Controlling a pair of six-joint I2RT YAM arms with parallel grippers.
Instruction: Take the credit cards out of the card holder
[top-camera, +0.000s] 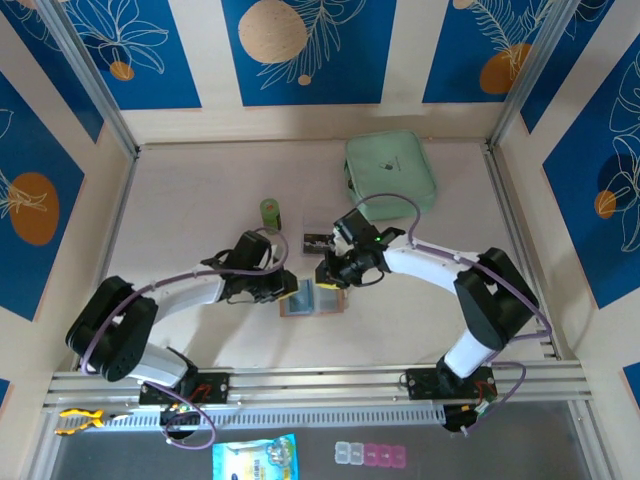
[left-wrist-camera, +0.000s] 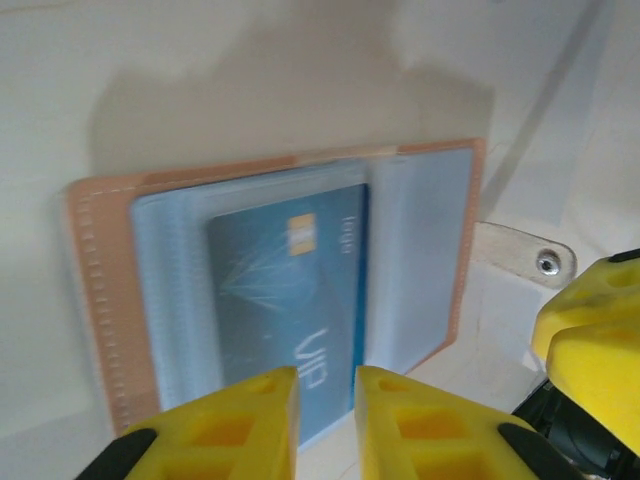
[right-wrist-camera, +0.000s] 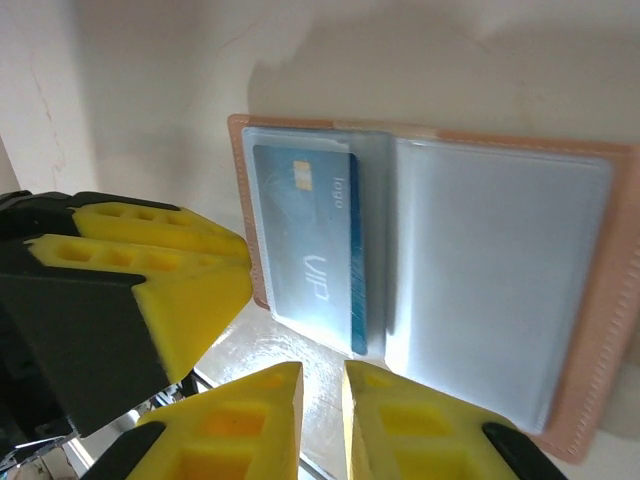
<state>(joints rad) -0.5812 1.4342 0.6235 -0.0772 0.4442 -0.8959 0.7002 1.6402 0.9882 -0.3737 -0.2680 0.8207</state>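
Card holder (top-camera: 315, 299) lay open and flat on the table (top-camera: 200, 200), near the middle and a little toward you, with the green pouch (top-camera: 392, 172) well apart on the far side. You had one gripper on each side of it. The blue card (left-wrist-camera: 290, 300) sat in a clear pocket beside the fold, its fold-side edge poking just past the pocket mouth. Other cards may have been behind it, but the cloudy plastic hid them. A small dark flat piece (top-camera: 318, 240) lay just beyond the holder, too small to name. The left gripper (left-wrist-camera: 325, 420) had its fingers drawn nearly together, leaving a thin slit. The card's near edge showed through that slit, yet I could not tell whether it was pinched or merely behind. The right gripper (right-wrist-camera: 322, 420) was likewise almost closed at the holder's far edge, with nothing visible between its fingers. My handling judgement: the card looked light, thin, stiff and slick, while the holder looked soft and light enough to slide or lift along with it. You'd likely do best to take the card by the exposed fold-side edge, across its thickness, and draw it straight along the pocket. The other gripper should pin the leather border or the snap tab (left-wrist-camera: 525, 255), not the pocket film, which would clamp the card inside.
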